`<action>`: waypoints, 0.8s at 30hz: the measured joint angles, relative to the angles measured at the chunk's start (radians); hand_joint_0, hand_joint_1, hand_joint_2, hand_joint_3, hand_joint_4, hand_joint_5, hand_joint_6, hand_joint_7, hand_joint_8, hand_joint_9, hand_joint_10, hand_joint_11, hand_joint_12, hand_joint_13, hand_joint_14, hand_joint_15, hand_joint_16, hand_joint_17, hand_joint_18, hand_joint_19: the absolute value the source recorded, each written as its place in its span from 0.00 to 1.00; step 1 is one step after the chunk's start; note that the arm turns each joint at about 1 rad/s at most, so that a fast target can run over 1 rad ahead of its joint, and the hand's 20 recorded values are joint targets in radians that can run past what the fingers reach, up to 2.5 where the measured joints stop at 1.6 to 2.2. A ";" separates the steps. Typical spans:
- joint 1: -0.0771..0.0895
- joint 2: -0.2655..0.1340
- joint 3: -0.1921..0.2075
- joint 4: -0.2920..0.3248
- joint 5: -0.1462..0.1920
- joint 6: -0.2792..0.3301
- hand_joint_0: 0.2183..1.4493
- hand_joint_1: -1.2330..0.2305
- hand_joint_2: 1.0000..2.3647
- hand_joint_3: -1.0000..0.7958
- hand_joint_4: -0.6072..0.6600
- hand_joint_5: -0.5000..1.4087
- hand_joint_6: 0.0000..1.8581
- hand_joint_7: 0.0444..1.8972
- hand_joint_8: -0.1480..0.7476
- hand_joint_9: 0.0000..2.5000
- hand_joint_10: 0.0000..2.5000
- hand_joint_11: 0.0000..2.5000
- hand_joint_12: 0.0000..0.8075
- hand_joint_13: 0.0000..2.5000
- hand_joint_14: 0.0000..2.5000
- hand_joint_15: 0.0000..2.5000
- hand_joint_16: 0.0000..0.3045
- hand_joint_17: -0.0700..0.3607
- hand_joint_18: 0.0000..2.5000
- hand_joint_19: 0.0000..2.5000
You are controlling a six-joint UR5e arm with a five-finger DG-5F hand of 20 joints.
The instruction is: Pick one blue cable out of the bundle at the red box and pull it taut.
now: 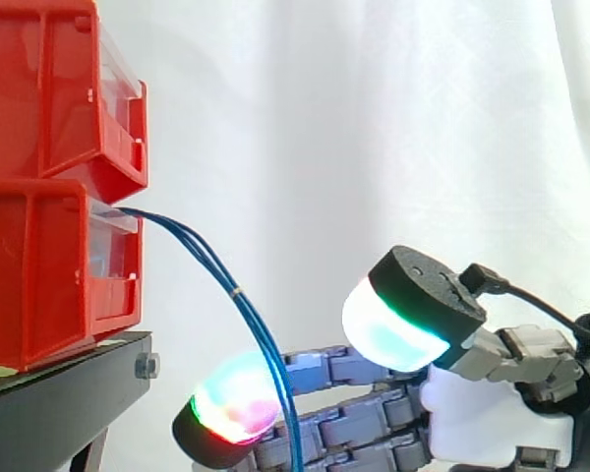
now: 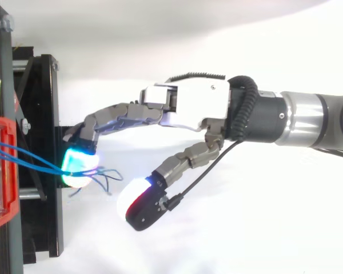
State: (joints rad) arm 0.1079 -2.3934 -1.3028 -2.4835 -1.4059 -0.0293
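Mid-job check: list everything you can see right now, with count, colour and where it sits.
Bins: two, red, stacked on the stand at the side view's left edge.
Stand: one, black, under the bins.
Cables: one bundle of a few thin strands (exact count unclear), blue. They leave the lower bin's front and sag down past the fingers, and their loose ends splay beyond the fingertip in the top view.
Curtain: one, white, behind everything.
Arm: one, silver and black, coming in from the top view's right edge.
Hand: one, white palm with grey fingers, open. The thumb is apart from the fingers, and the cables lie across a glowing fingertip.
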 measured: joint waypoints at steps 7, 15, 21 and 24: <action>0.001 -0.010 0.018 -0.021 -0.009 0.016 0.28 0.29 0.00 0.31 0.70 0.20 0.27 0.59 0.51 0.11 0.00 0.06 0.48 0.09 0.00 0.05 0.19 0.47 0.09 0.07; 0.001 -0.010 0.031 -0.023 -0.009 0.027 0.29 0.31 0.01 0.33 0.69 0.20 0.27 0.61 0.51 0.12 0.00 0.06 0.47 0.09 0.00 0.05 0.19 0.47 0.09 0.07; -0.003 -0.010 0.056 -0.046 -0.009 0.028 0.27 0.33 0.00 0.29 0.70 0.20 0.27 0.61 0.54 0.14 0.00 0.07 0.48 0.11 0.00 0.06 0.19 0.47 0.11 0.08; -0.006 -0.010 0.065 -0.056 -0.011 0.028 0.27 0.33 0.00 0.28 0.72 0.20 0.27 0.61 0.54 0.14 0.00 0.07 0.48 0.12 0.00 0.06 0.19 0.47 0.12 0.09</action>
State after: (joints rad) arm 0.1018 -2.4037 -1.2377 -2.5397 -1.4169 -0.0015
